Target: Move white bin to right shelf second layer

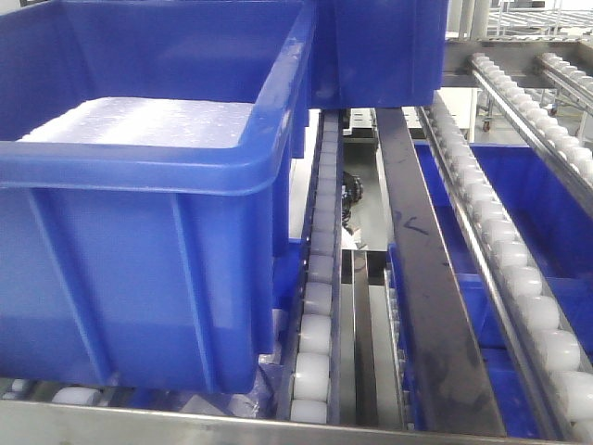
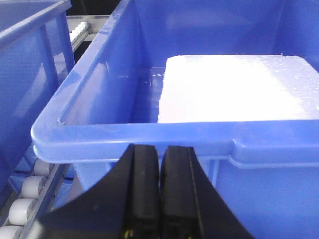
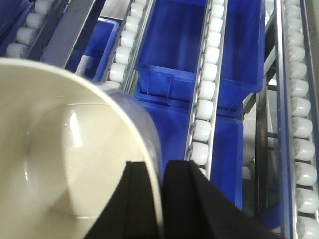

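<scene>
right pincer (image 3: 158, 199) pinching white bin (image 3: 65, 164) rim, bin hanging over roller lanes (image 3: 202, 107) at 9 o'clock | left pincer (image 2: 159, 191) pressed together, empty, nosing blue crate (image 2: 149, 134) | advice: keeping bin level, lowering onto rollers clear of crates, releasing only once seated

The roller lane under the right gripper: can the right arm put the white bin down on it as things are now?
Probably yes. The right gripper is shut on the white bin's rim, and the roller lane beside it looks bare. The blue crates sit on a lower level, so nothing seems to block the way.
</scene>
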Motion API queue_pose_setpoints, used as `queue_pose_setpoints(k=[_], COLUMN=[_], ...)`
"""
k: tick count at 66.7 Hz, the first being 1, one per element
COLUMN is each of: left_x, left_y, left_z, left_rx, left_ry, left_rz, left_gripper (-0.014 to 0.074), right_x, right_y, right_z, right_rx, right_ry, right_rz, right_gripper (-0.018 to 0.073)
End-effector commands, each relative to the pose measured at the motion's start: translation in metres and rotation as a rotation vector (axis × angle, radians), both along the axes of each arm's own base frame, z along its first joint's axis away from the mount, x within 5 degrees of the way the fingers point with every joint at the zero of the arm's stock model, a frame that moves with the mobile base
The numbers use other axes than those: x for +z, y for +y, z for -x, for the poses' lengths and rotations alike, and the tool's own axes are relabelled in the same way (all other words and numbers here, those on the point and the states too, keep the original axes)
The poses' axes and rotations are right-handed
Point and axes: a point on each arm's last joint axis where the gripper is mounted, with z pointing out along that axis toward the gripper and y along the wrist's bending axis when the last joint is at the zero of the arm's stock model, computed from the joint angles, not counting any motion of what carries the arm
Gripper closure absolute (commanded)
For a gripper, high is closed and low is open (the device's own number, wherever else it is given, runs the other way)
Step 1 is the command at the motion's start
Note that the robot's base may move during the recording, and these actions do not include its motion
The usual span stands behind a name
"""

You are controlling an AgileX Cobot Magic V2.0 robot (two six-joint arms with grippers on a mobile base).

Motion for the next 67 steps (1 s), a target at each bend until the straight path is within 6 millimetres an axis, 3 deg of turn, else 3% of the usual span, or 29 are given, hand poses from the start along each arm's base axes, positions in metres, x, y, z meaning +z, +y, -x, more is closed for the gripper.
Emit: queue_pose_setpoints(k=[1,14,34,43,67], left_x=[-0.004,-0.004,-0.004,-0.004,-0.004], left_y=[0.000,0.000,0.000,0.000,0.000], left_z=[0.000,0.000,0.000,0.000,0.000], left_rx=[-0.004,-0.004,-0.004,-0.004,-0.004], left_ry=[-0.064,-0.064,-0.064,-0.064,-0.064], left_rz=[0.012,0.012,0.012,0.012,0.012], left_gripper=[0.0512,0.0512,0.0512,0.0512,0.0512], right_x=[0.016,0.014,0.002,-0.005,-0.016], right_y=[0.000,0.000,0.002,-0.006,-0.022], right_z=[-0.003,-0.013,-0.064,-0.080,-0.090], right_rx=[-0.002,-0.004,-0.016,-0.077,-0.173], right_ry=[-0.108,-0.064,0.028,0.057,0.127], right_rz=[0.001,0.012,-0.032,-0.042,-0.041], right_gripper=[0.0445,0.0443,0.0444,0.0444,0.0444])
